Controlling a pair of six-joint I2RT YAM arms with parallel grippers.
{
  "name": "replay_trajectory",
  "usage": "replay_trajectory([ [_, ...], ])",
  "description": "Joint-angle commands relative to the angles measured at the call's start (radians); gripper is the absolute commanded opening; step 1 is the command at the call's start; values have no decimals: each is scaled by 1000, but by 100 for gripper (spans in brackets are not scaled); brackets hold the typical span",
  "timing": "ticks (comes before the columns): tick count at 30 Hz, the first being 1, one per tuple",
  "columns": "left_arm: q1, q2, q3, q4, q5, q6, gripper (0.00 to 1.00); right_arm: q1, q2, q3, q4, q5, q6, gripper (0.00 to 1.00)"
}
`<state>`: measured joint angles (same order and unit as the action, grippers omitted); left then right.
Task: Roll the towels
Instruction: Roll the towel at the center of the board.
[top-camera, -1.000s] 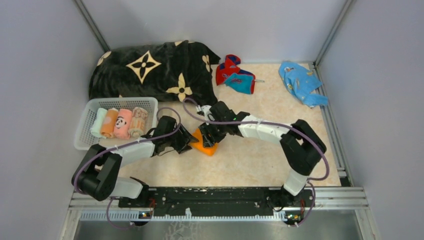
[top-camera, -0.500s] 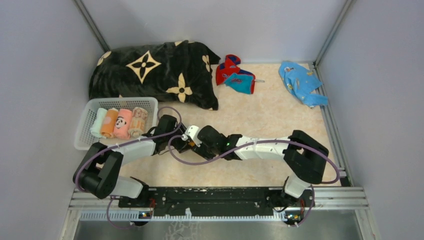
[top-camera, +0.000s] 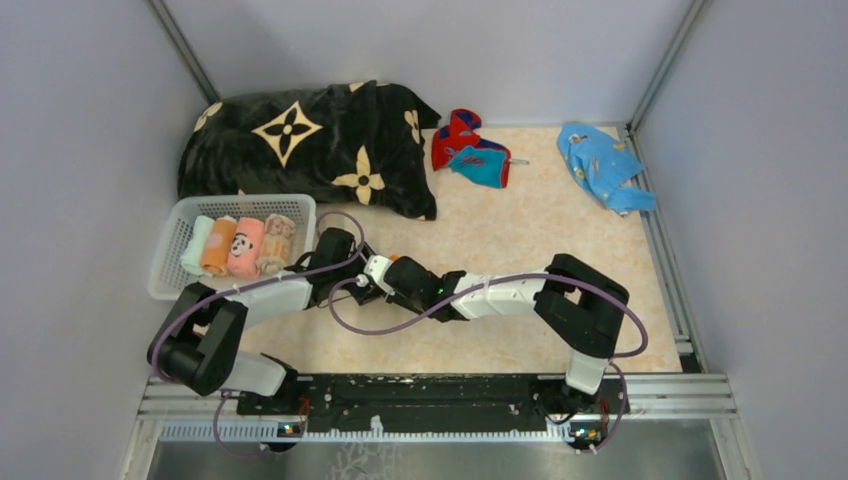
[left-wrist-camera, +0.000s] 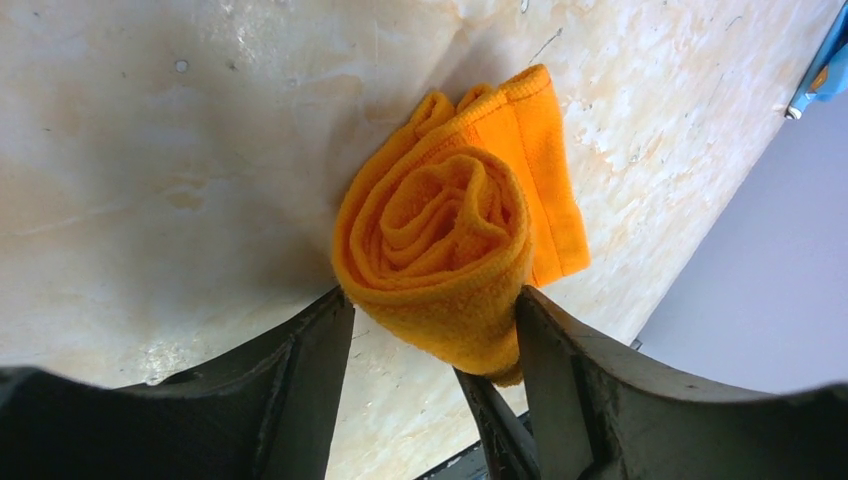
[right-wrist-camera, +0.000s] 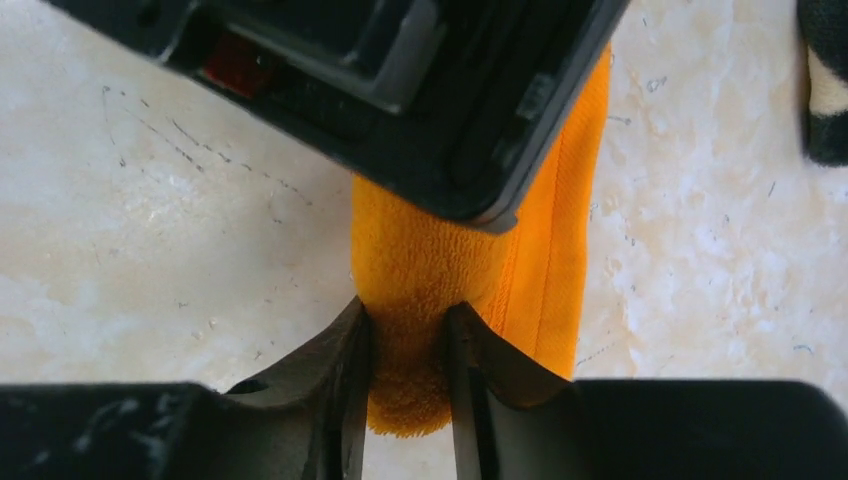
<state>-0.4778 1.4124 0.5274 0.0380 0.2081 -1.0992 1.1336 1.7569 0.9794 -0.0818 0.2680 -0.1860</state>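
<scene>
The roll (left-wrist-camera: 440, 260), an orange terry towel wound into a loose spiral, sits at table (top-camera: 520, 230) level just right of the basket (top-camera: 245, 199), between both grippers. The left gripper (left-wrist-camera: 432, 300) spans its girth with fingers fairly wide, each touching a flank of the spiral. The right gripper (right-wrist-camera: 405, 315) pinches one end with fingers narrow, and the pile bulges around them. A flap lies flat beside the coil, not yet wound in.

The roll looks light, soft and springy. It will squash under a pinch and would probably loosen if both grips let go. Terry should give good friction, so unwinding is a bigger worry than slipping. The best hold seems to be across the full girth at mid-length, pressing the flap's edge against the coil. Gripping a single outer layer would likely peel it away. Four done towels (top-camera: 240, 247) lie side by side in the basket.
</scene>
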Motion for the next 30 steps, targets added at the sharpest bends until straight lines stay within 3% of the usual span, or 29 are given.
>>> replay_trajectory([
  [1, 13, -29, -17, -93, -53, 58, 70, -36, 69, 42, -119, -210, 45, 24],
  [12, 22, -303, -104, -88, -50, 85, 75, -270, 104, 121, -206, -761, 252, 18],
  [18, 11, -328, -193, 96, 60, 52, 74, -386, 151, 85, -54, -1026, 491, 18],
  [22, -3, -266, -214, 215, 91, 30, 74, -411, 199, 60, 42, -1094, 642, 18],
  [30, -21, -157, -234, 356, 77, 5, 70, -448, 268, -61, 418, -1236, 989, 18],
])
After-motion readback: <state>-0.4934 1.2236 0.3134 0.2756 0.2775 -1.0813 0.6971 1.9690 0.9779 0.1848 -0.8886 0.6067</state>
